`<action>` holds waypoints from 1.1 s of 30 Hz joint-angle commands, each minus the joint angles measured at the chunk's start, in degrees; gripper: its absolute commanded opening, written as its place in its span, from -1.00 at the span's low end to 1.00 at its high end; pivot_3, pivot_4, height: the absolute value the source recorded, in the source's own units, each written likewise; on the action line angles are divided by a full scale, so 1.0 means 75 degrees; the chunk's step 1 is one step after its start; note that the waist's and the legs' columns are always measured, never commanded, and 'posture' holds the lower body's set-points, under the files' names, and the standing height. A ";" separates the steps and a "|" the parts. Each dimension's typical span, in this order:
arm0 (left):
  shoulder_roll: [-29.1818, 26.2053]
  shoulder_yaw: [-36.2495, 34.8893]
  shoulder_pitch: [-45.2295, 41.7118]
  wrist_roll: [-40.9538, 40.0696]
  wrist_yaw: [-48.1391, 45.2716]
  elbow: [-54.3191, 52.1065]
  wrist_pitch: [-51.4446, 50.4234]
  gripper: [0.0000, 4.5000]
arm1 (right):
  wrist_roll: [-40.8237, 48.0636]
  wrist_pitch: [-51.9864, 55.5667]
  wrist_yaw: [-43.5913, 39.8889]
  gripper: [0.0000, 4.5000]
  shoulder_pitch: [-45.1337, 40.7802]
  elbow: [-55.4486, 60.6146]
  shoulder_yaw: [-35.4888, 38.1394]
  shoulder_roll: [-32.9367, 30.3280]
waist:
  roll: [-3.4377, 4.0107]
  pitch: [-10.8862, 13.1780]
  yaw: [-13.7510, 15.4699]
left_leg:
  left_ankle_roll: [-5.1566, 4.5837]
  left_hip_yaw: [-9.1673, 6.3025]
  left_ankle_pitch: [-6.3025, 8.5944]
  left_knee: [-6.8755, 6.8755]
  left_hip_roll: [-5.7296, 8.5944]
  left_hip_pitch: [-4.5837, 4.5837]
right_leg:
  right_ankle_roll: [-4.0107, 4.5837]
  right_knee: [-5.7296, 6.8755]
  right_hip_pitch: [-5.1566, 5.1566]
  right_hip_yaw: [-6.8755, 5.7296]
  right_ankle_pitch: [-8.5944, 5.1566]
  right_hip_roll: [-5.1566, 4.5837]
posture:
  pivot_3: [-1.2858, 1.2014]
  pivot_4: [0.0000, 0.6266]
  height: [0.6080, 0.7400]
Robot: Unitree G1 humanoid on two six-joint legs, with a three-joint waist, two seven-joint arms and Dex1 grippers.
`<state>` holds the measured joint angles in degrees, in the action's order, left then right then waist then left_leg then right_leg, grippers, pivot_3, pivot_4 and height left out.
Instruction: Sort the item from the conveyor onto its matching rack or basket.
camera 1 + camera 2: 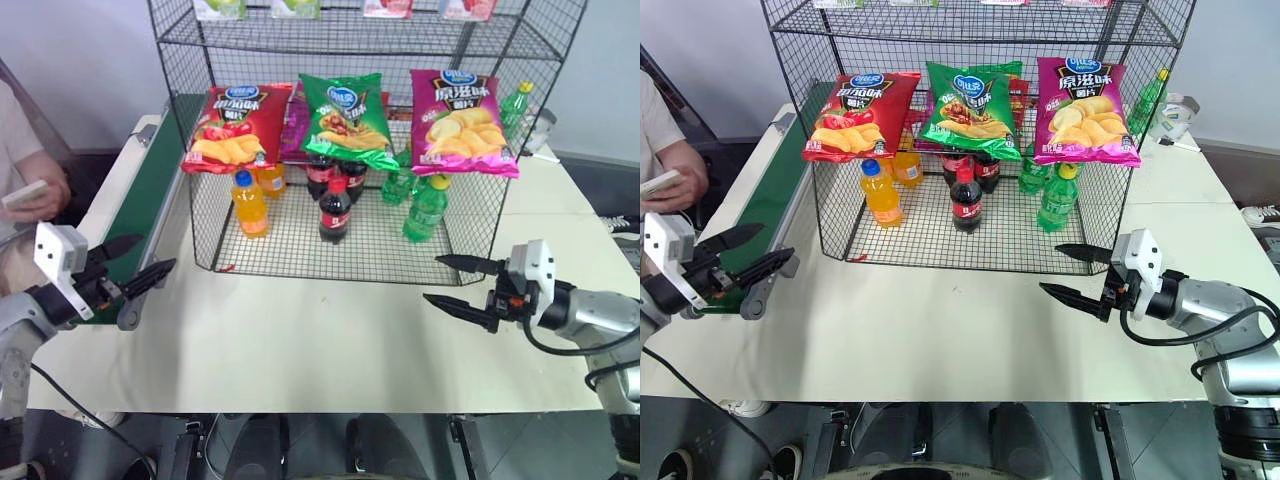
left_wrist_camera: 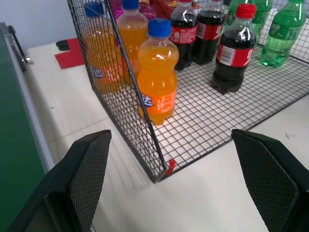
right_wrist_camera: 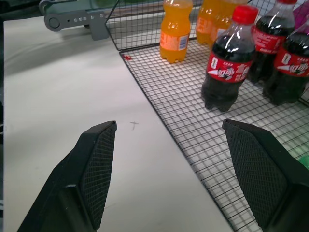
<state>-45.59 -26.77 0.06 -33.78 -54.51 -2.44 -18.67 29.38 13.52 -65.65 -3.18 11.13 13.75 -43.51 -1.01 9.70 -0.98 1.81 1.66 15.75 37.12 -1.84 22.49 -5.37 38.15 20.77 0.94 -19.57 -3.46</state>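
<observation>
The item, a shiny green crisp bag (image 1: 345,120) with a blue oval logo, leans on the middle tier of the black wire rack (image 1: 190,42), between a red bag (image 1: 232,125) and a magenta bag (image 1: 460,120). The dark green conveyor (image 1: 150,190) runs along the table's left side with nothing on the stretch in view. My left gripper (image 1: 155,252) hovers open and empty at the conveyor's near end, pointing toward the rack's lower corner (image 2: 159,176). On the right, well above the table in front of the rack, my right gripper (image 1: 432,279) is open and empty too.
Orange soda bottles (image 1: 250,205), cola bottles (image 1: 335,208) and green bottles (image 1: 425,208) stand on the rack's bottom tier. A person's hand (image 1: 40,195) holding a white object rests at the far left beside the conveyor. Bare cream table (image 1: 320,340) lies between my grippers.
</observation>
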 commanded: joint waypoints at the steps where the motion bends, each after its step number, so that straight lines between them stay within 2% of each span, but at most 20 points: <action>1: -0.0146 -0.0173 0.0070 0.0075 -0.0044 -0.0209 0.0091 0.90 | -0.0005 -0.0106 0.0023 0.62 -0.0177 0.0019 -0.0010 -0.0059 | 0.0000 0.0000 0.0001 | 0.0000 0.0000 0.0000 0.0000 0.0000 0.0000 | 0.0000 0.0000 0.0000 0.0000 0.0000 0.0000 | 0.03 -0.52 0.98; 9: -0.0124 -0.0354 0.0060 -0.0286 -0.0114 -0.0262 -0.0204 0.90 | -0.0091 -0.0208 0.0007 0.62 -0.0263 -0.0171 -0.0112 -0.0068 | 0.0000 0.0000 0.0002 | 0.0000 0.0000 0.0000 0.0000 0.0000 0.0000 | 0.0000 -0.0001 -0.0001 -0.0001 0.0000 -0.0001 | 0.03 -0.52 0.98; 33: -0.0080 -0.0343 -0.0085 -0.0091 -0.0223 -0.0098 0.0102 0.90 | -0.0340 -0.0457 0.0025 0.62 -0.0435 -0.0318 -0.0310 -0.0039 | 0.0000 0.0000 -0.0001 | 0.0000 0.0000 0.0000 0.0001 0.0001 0.0000 | 0.0000 0.0001 -0.0001 -0.0002 0.0000 0.0001 | 0.03 -0.52 0.98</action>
<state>-45.60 -27.46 -0.24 -34.36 -56.09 -2.52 -19.16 27.07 11.23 -65.58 -5.81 8.61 11.20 -43.52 -1.01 9.70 -0.99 1.81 1.65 15.75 37.12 -1.83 22.49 -5.37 38.15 20.77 0.92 -19.57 -3.45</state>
